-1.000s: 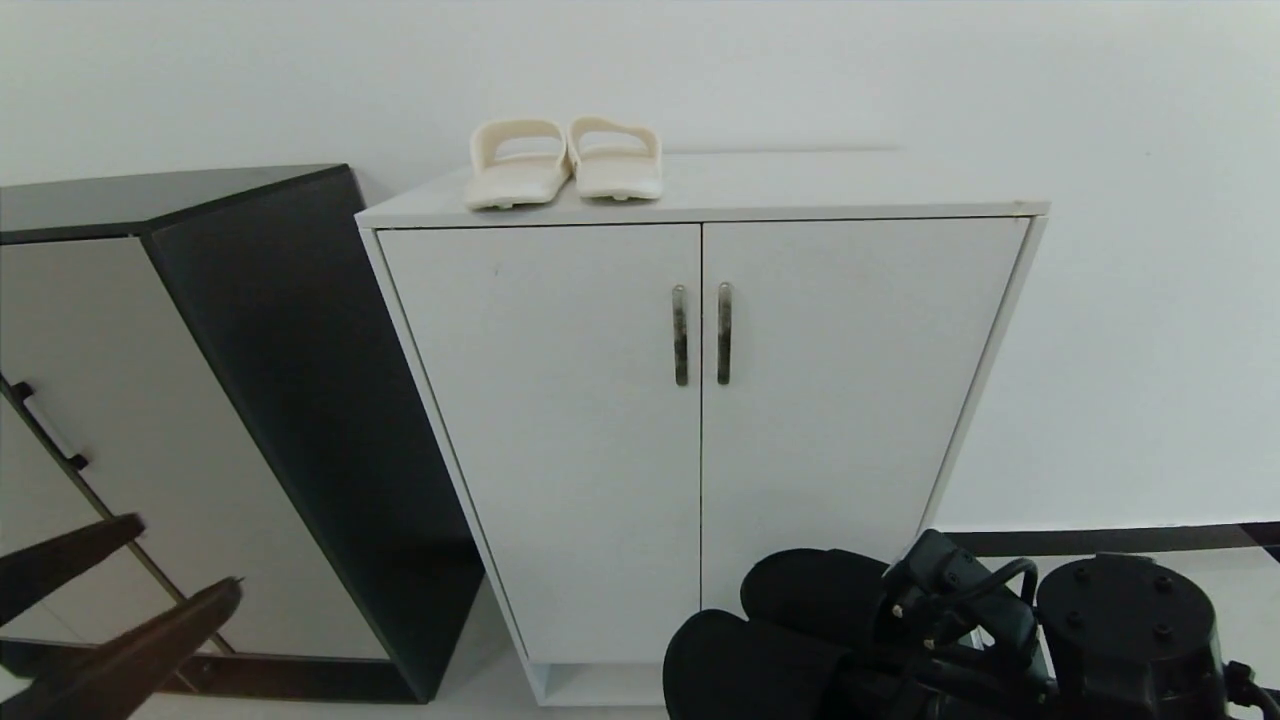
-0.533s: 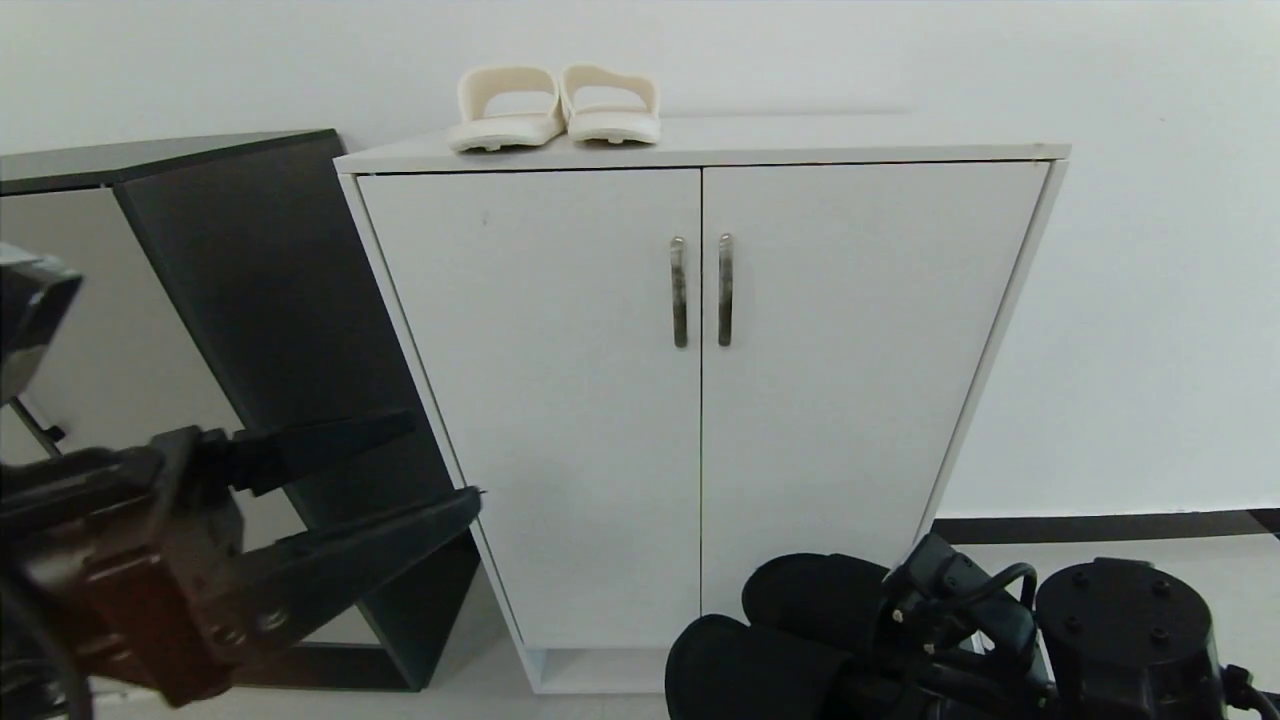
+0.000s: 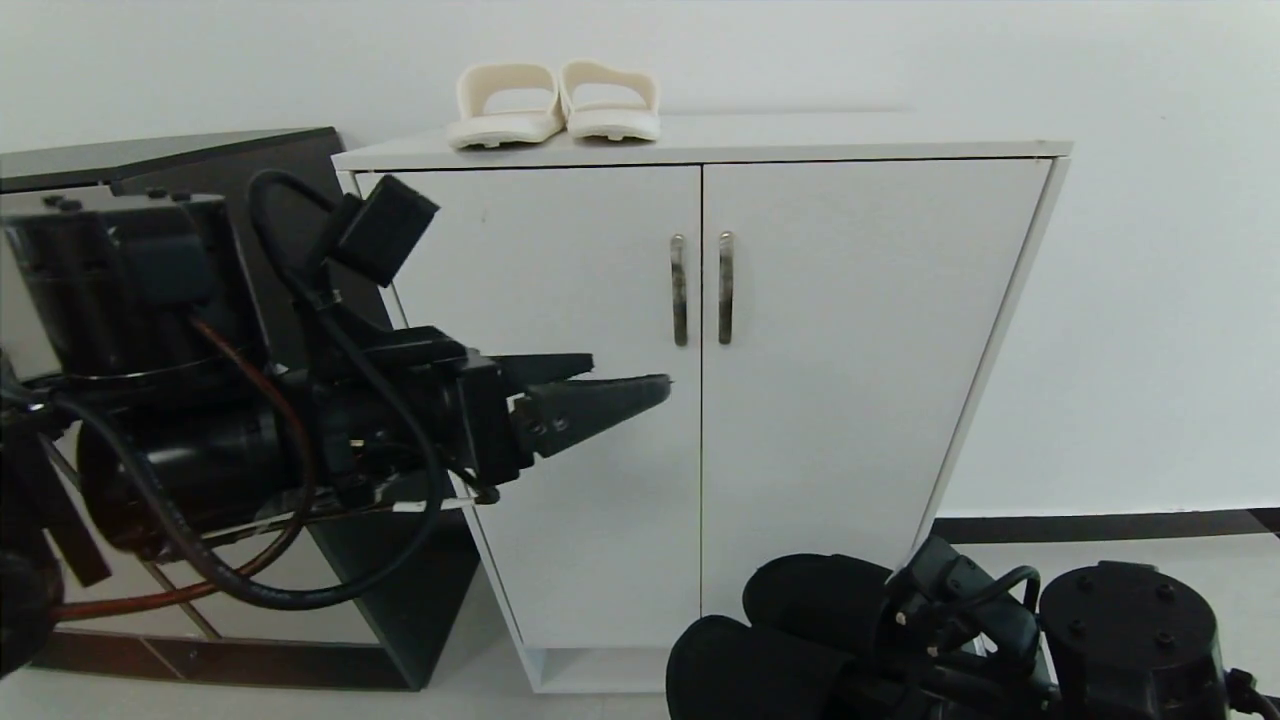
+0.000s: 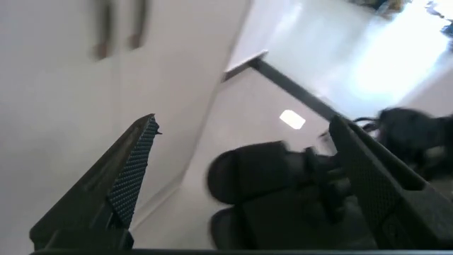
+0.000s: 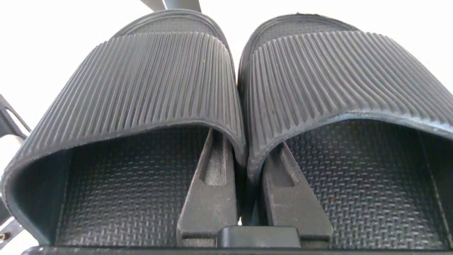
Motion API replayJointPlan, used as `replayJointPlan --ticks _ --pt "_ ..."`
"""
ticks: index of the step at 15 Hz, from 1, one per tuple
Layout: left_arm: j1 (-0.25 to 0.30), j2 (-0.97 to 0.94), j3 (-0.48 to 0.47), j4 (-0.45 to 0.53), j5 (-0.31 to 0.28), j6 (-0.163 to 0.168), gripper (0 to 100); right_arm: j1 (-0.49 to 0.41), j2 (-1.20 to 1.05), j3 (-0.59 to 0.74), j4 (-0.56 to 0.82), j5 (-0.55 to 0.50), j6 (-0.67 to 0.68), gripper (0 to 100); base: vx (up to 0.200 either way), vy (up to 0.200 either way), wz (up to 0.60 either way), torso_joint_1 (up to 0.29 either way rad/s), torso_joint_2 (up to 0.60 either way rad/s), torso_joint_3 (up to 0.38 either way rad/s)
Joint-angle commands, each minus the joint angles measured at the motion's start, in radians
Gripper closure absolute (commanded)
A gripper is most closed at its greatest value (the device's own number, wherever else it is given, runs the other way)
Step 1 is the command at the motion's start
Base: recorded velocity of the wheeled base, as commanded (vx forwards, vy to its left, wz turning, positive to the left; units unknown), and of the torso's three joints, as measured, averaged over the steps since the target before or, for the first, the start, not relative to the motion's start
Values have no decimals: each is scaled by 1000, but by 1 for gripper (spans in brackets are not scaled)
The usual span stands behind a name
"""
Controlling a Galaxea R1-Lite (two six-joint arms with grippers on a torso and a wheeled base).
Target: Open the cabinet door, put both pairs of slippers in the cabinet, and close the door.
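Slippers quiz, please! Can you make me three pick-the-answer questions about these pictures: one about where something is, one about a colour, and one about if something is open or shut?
1. Where are the cream slippers?
A. On top of the white cabinet
B. On the floor
C. Inside a drawer

2. What colour are the slippers that the right pincer holds?
A. Red
B. Blue
C. Black

3. How are the cabinet doors?
A. Both open
B. Both shut
C. One open, one shut

Answers:
1 A: the pair sits side by side on the left part of the cabinet's top.
2 C: the right wrist view shows the pincer clamping the black slippers, one finger inside each.
3 B: both doors lie flat and closed, with their handles side by side in the middle.
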Motion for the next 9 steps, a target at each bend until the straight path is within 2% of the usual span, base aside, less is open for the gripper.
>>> replayJointPlan --ticks 1,4,6,9 --pt "-76 106 -108 1 -20 -28 0 2 0 5 -12 5 1 100 0 0 0 0 0 0" --pt "-106 218 -233 1 -34 -35 0 2 1 24 -29 17 -1 100 0 0 0 0 0 0" --pt "-104 297 -323 3 -60 -66 0 2 6 22 -31 17 -1 100 0 0 0 0 0 0" --pt "-104 353 -383 4 -53 -69 0 2 16 37 -51 15 -1 100 0 0 0 0 0 0"
